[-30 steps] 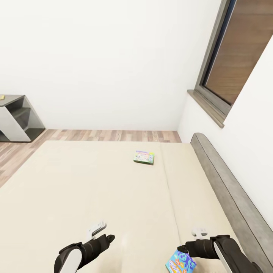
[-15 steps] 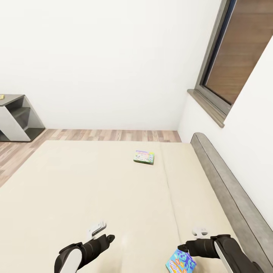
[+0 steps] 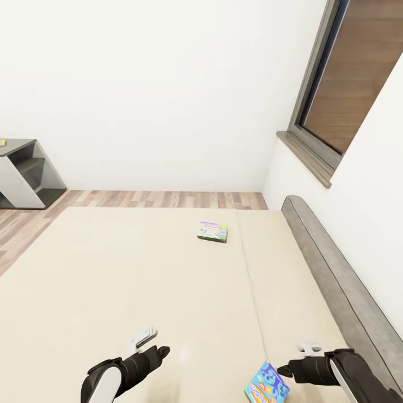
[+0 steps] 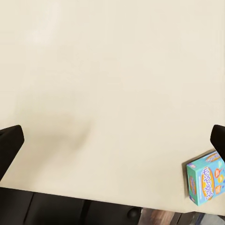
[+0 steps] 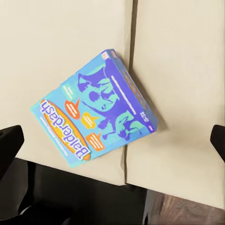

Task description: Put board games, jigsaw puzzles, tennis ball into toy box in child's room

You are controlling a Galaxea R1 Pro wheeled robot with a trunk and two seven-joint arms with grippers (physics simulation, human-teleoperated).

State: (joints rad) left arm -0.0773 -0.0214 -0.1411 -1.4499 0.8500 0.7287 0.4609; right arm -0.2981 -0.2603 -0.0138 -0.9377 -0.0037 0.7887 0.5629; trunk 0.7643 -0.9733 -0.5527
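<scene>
A: What's cut off or hard to read?

B: In the head view the blue box runs off the frame at 6 o'clock, so only its upper part shows. The far box is too small to read its print. A grey shelf is clipped at 9 o'clock.

A: Where does the blue box lie, and which way?

B: On the bed, near its front edge, across the mattress seam. In the right wrist view it lies askew to that seam, the word "Balderdash" running along its length.

A: And the fingers?

B: Right gripper is spread wide, empty, just beside the box. Left gripper is also wide, holding nothing.
</scene>
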